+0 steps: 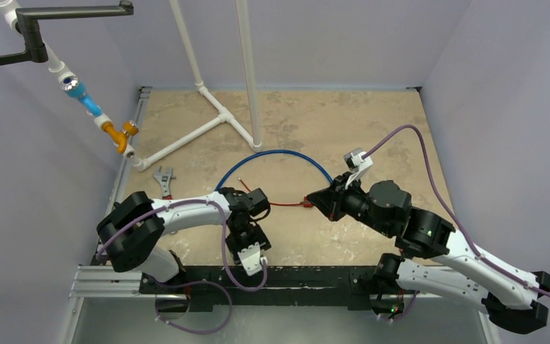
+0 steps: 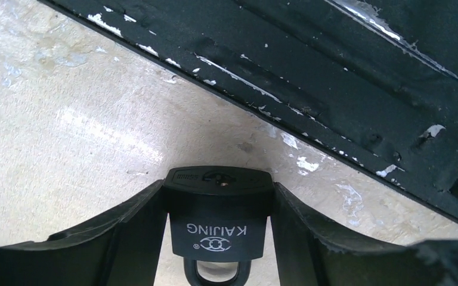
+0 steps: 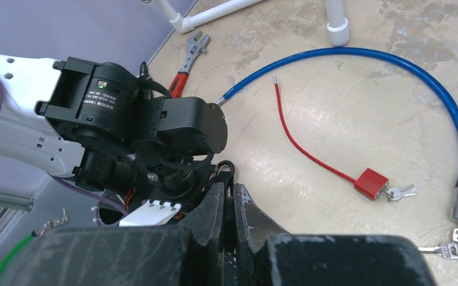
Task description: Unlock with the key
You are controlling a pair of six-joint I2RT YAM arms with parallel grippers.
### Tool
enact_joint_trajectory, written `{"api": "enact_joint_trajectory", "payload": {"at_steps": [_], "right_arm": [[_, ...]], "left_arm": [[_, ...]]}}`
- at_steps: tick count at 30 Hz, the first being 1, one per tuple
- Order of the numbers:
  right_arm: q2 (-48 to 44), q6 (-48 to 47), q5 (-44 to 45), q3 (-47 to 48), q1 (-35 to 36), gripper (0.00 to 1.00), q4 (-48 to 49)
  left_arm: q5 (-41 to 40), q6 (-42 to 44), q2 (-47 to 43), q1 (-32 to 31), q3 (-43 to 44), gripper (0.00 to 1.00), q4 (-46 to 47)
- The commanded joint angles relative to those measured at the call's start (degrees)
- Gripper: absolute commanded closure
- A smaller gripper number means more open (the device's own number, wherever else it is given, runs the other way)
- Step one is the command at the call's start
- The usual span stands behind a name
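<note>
My left gripper (image 2: 219, 192) is shut on a black padlock (image 2: 217, 229) marked KAIJING. Its keyhole (image 2: 220, 177) faces the camera and its shackle points away from it, just above the tan tabletop. In the top view the left gripper (image 1: 249, 240) hangs near the black base rail. My right gripper (image 3: 231, 190) is shut on a thin dark piece seen edge-on, which looks like the key (image 3: 229, 208). It points toward the left wrist. In the top view the right gripper (image 1: 315, 202) is to the right of the left one, apart from it.
A red padlock (image 3: 370, 183) with keys in it and a red cable lies by the right gripper. A blue cable lock (image 3: 393, 65) arcs behind it, with keys (image 3: 453, 249) at its end. A wrench (image 1: 165, 179) and a white pipe frame (image 1: 208, 122) are at the back left.
</note>
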Motion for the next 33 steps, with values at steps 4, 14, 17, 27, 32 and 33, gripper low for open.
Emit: {"api": "enact_joint_trajectory", "payload": {"at_steps": [4, 14, 17, 27, 32, 33], "right_arm": [[-0.4, 0.1, 1.2, 0.8, -0.1, 1.00, 1.5], [0.2, 0.1, 1.3, 1.9, -0.2, 1.00, 0.7], [0.0, 0.2, 1.2, 2.1, -0.2, 1.00, 0.4], [0.7, -0.1, 2.4, 2.5, -0.2, 1.00, 1.2], [-1.0, -3.0, 1.6, 1.3, -0.3, 1.00, 6.5], [-1.6, -3.8, 1.3, 0.8, -0.3, 1.00, 7.9]], "left_arm": [[-0.7, -2.6, -2.7, 0.5, -4.8, 0.20, 7.1], [-2.2, 2.2, -0.1, 4.1, -2.7, 0.35, 5.1], [-2.3, 5.0, -0.7, 5.0, -3.9, 0.39, 5.1], [-0.8, 1.2, -4.9, 5.3, 1.1, 1.00, 2.1], [14.2, -6.8, -15.6, 7.6, 18.2, 1.00, -18.7], [16.6, -5.8, -17.4, 7.6, 21.1, 1.00, -23.1]]}}
